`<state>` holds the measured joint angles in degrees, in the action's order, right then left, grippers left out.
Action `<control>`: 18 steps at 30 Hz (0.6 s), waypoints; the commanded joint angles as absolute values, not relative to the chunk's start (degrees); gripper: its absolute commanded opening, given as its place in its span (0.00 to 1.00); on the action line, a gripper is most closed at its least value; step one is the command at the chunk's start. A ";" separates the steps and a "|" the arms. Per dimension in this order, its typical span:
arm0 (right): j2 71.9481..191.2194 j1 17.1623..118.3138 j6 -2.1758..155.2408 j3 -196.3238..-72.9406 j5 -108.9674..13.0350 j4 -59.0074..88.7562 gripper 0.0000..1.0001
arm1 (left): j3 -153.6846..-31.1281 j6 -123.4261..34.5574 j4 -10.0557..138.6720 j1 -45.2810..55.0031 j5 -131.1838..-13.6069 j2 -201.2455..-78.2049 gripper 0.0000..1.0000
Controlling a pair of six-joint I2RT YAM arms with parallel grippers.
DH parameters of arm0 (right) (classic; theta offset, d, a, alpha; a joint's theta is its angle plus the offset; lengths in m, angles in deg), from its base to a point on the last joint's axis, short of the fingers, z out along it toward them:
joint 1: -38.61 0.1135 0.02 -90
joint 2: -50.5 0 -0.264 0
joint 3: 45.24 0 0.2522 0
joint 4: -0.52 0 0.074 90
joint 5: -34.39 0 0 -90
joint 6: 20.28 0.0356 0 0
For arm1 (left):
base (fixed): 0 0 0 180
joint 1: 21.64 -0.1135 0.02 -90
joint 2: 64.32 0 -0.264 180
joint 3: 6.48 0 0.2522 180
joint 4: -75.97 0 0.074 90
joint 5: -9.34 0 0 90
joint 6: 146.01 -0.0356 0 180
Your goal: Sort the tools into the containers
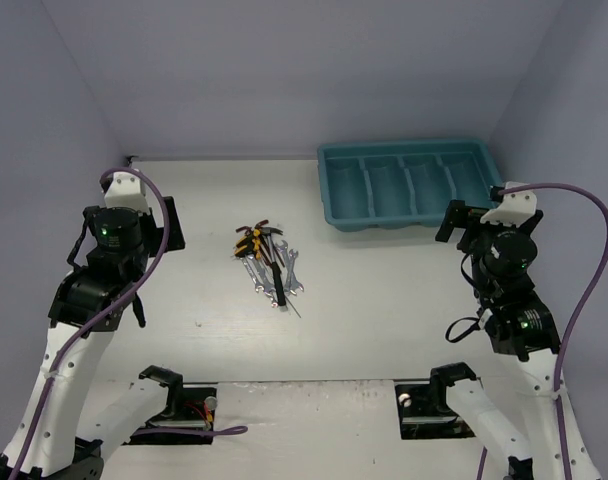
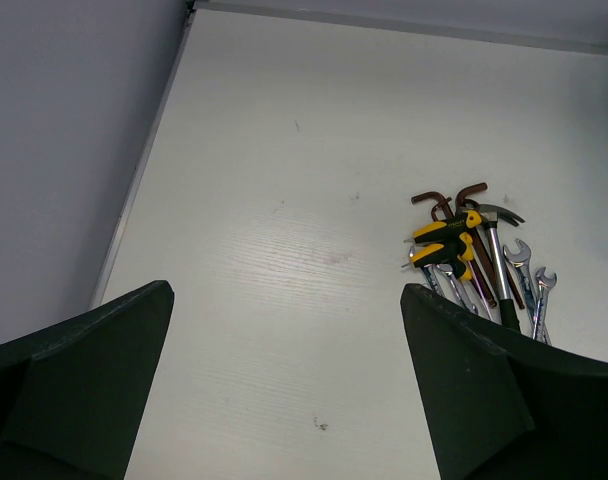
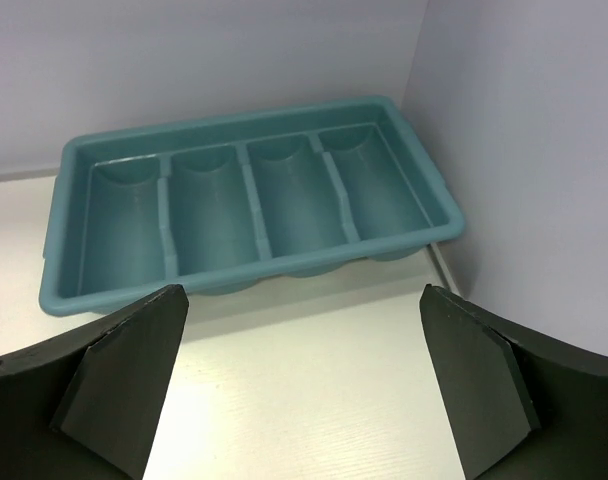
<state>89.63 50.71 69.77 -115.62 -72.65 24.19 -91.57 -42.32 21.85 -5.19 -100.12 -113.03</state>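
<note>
The tools lie in one pile (image 1: 269,262) at the table's middle: silver wrenches (image 2: 529,280), reddish hex keys (image 2: 446,203), yellow-and-black pieces (image 2: 444,245) and a small hammer (image 2: 496,250). The teal tray (image 1: 409,146) stands at the back right, and its four compartments look empty in the right wrist view (image 3: 234,125). My left gripper (image 1: 171,223) is open and empty, left of the pile, over bare table (image 2: 286,290). My right gripper (image 1: 452,220) is open and empty, just in front of the tray (image 3: 304,290).
Grey walls close in the table on the left, back and right. The tray's right end sits close to the right wall (image 3: 524,150). The arm bases (image 1: 304,400) stand at the near edge.
</note>
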 commanded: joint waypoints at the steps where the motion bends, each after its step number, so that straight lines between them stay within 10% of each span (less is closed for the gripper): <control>1: 92.60 51.09 70.30 -116.24 -66.76 20.43 1.00 | -92.81 -42.95 25.44 -5.03 -99.43 -113.16 0.95; 18: 127.65 70.93 78.41 -129.27 -68.32 20.70 0.93 | -89.26 -42.57 24.11 -5.05 -97.02 -111.76 0.95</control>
<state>119.61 64.26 75.85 -123.15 -64.44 24.77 -88.74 -43.39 21.96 -5.19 -98.61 -112.42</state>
